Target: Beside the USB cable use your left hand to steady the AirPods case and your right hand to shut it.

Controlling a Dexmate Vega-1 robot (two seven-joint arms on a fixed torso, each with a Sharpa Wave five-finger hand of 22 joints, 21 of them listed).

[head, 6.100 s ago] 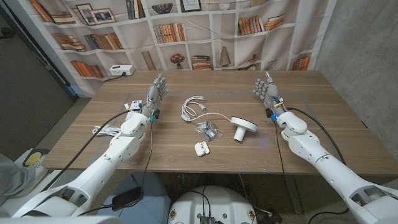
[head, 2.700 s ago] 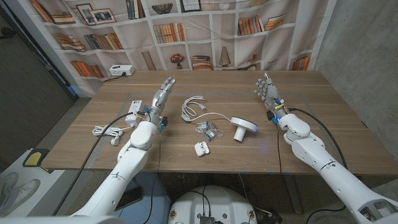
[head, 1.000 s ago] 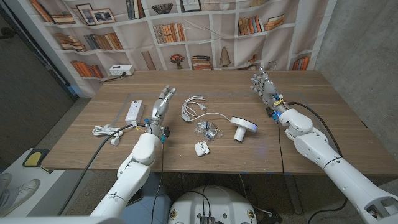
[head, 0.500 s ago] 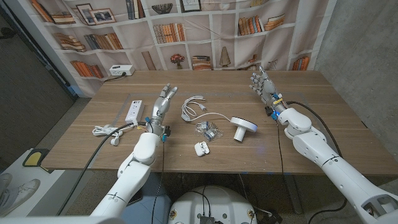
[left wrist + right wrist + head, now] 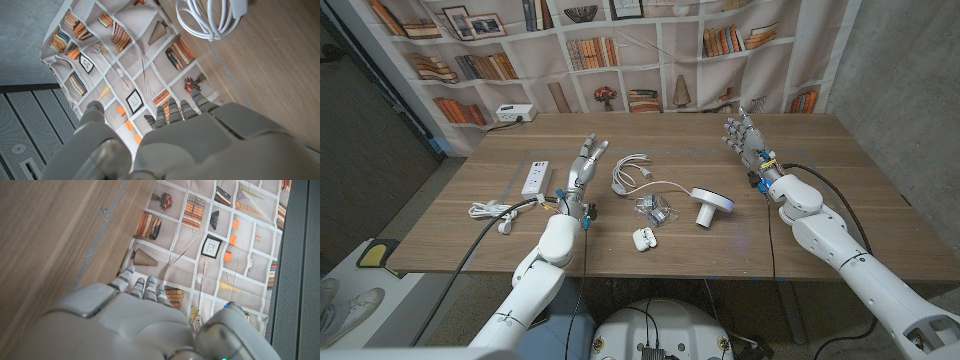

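Case [image 5: 643, 238] open near front edge, below cable [image 5: 632, 171] | left hand [image 5: 582, 166] spread, empty, well off | right hand [image 5: 744, 141] spread, empty, far right | nothing done: steady, then shut lid

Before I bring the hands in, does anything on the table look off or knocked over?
Nothing looks spilled or damaged. The AirPods case lies open near the table's front edge, lid up. The white round stand seems tipped on its side. The USB cable is loosely coiled. Both hands, left and right, are empty.
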